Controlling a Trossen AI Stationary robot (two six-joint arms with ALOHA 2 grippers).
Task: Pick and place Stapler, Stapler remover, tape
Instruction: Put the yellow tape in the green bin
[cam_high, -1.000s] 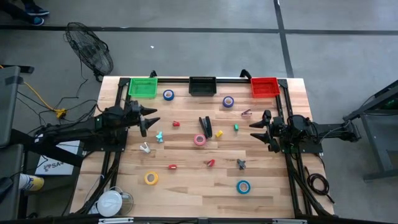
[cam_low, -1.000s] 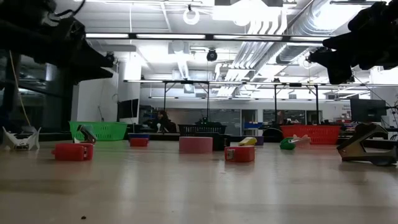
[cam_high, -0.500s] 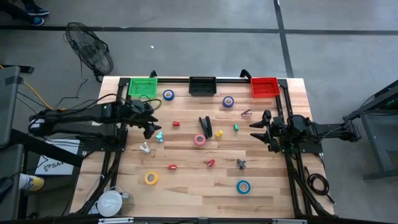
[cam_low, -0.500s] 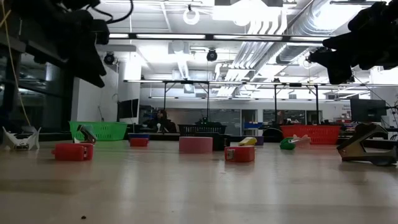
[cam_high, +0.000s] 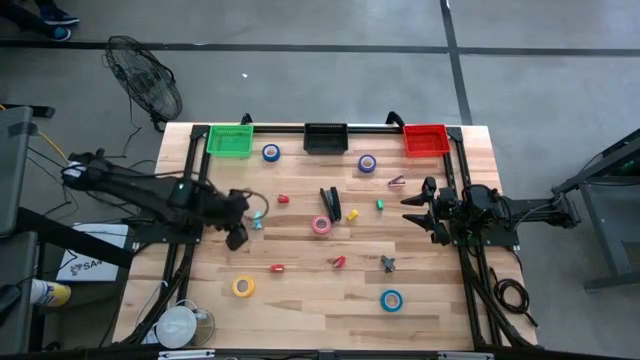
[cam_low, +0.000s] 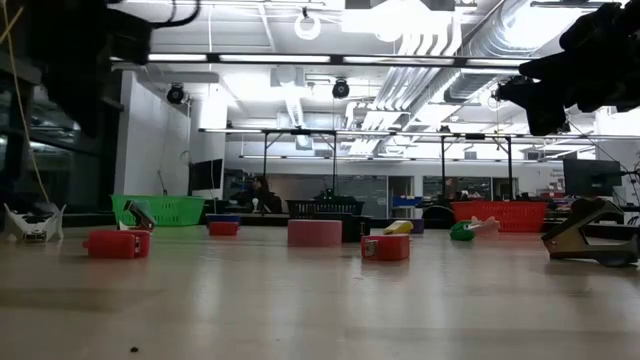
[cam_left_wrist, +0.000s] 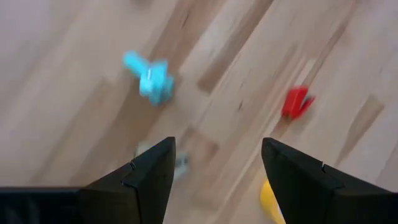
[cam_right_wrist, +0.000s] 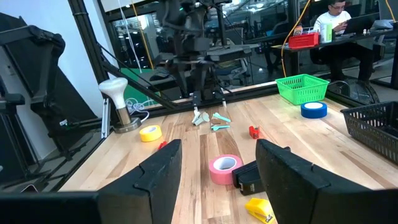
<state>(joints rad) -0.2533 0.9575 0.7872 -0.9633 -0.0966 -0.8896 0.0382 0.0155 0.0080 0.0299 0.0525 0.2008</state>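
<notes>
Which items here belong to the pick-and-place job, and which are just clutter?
Job items: black stapler; tape rolls blue, purple, pink, yellow, teal; the stapler removers scattered around.
Clutter: fan, white container.

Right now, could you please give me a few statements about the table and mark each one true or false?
1. The green basket sits at the table's far left corner. True.
2. The left gripper is clamped on the yellow tape. False: its fingers are open and empty above the wood, and the yellow tape lies apart from it.
3. The pink tape lies beside the black stapler. True.
4. The blue tape is inside the red basket. False: the blue tape lies on the wood near the green basket.
</notes>
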